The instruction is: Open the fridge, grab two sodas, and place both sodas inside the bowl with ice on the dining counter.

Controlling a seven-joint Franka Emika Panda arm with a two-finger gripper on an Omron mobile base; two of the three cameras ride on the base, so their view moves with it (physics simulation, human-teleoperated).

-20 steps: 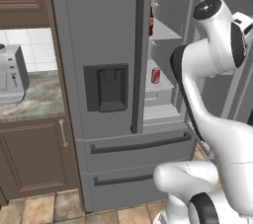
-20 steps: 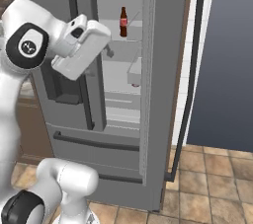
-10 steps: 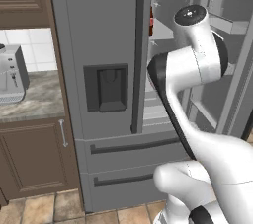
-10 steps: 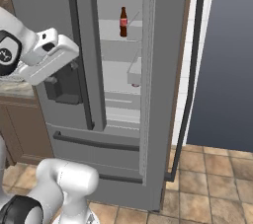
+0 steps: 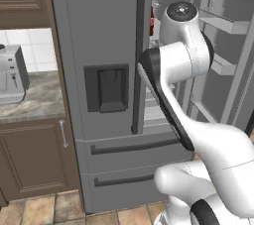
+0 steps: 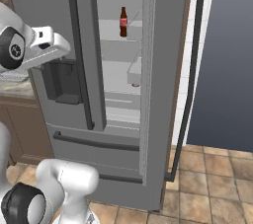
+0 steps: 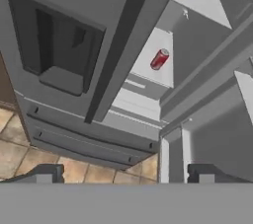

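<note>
So the fridge has its right door swung open. The cola bottle stands on an upper shelf, top center of the right base view. The red can sits a shelf lower. The gripper hangs empty with jaws spread wide, at the hand view's bottom.
</note>
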